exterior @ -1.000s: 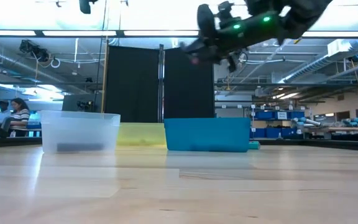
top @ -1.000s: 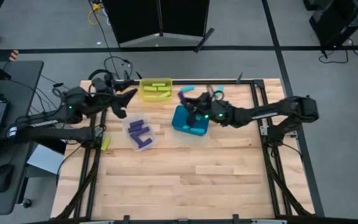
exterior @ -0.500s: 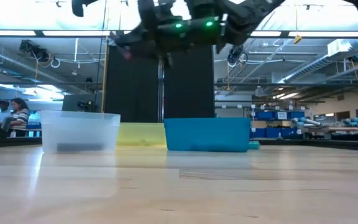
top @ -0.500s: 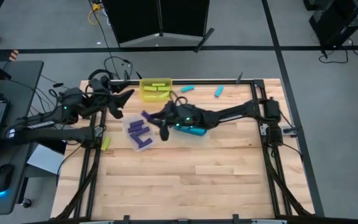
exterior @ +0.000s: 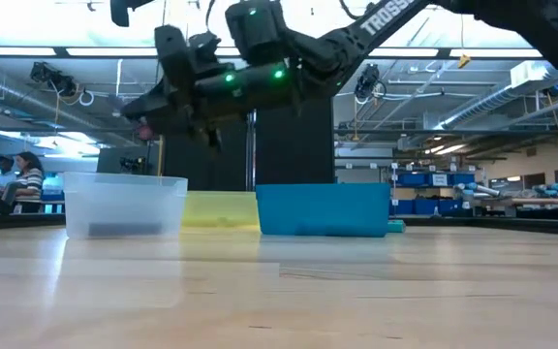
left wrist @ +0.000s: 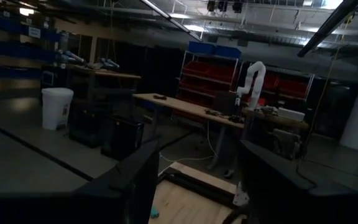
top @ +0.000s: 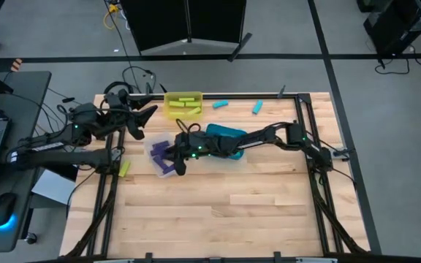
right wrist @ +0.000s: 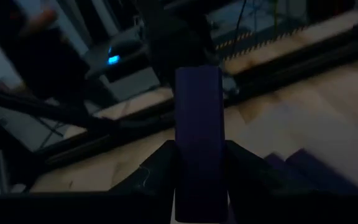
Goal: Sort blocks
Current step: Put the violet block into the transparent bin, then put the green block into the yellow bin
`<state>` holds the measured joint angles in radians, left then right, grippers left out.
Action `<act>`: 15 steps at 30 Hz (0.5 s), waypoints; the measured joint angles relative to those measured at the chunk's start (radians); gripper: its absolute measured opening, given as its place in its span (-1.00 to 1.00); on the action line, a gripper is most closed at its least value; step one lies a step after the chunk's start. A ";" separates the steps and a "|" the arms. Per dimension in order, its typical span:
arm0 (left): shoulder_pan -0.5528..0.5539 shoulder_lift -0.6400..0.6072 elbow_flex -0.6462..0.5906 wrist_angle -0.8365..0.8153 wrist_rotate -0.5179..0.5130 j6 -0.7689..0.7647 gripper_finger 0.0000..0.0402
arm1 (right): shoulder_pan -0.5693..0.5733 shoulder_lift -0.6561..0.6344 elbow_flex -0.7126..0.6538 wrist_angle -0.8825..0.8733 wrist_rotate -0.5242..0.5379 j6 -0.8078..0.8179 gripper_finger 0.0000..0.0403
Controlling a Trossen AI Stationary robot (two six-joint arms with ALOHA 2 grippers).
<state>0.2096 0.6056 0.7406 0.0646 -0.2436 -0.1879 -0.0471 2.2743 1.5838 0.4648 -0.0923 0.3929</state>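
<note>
My right gripper (top: 168, 151) sat over the clear bin (top: 164, 156), left of centre in the high view, with the arm stretched across the teal bin (top: 225, 139). The fingers were clamped on a purple block (right wrist: 197, 140); in the right wrist view it stood on end between the two pads, filling the middle of the frame. In the low view the gripper (exterior: 148, 124) hung above the clear bin (exterior: 124, 206), well clear of its rim.

Block locations, high view:
- purple blocks (top: 157, 150) lay in the clear bin;
- yellow-green blocks (top: 184, 106) lay in the yellow bin (top: 183, 97), upper centre;
- two cyan blocks (top: 220, 104) lay loose on the table (top: 218, 212) near its top edge;
- one yellow-green block (top: 125, 168) lay by the table's left edge.

My left gripper (top: 143, 117) waited at upper left, fingers spread wide, holding nothing.

Step in hand, as I judged it: delivery of a purple block to the purple bin. Next move calls for lowering slightly, keeping the block inside the bin walls, then parting the fingers. After that, the loose cyan blocks remain to be fetched for the teal bin.
</note>
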 joint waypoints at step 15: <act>0.000 -0.002 0.000 -0.030 0.000 0.000 0.13 | -0.014 0.031 0.044 -0.051 -0.091 -0.007 0.44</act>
<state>0.2096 0.6038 0.7406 0.0350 -0.2436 -0.1883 -0.0607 2.3051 1.6276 0.4135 -0.1838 0.3855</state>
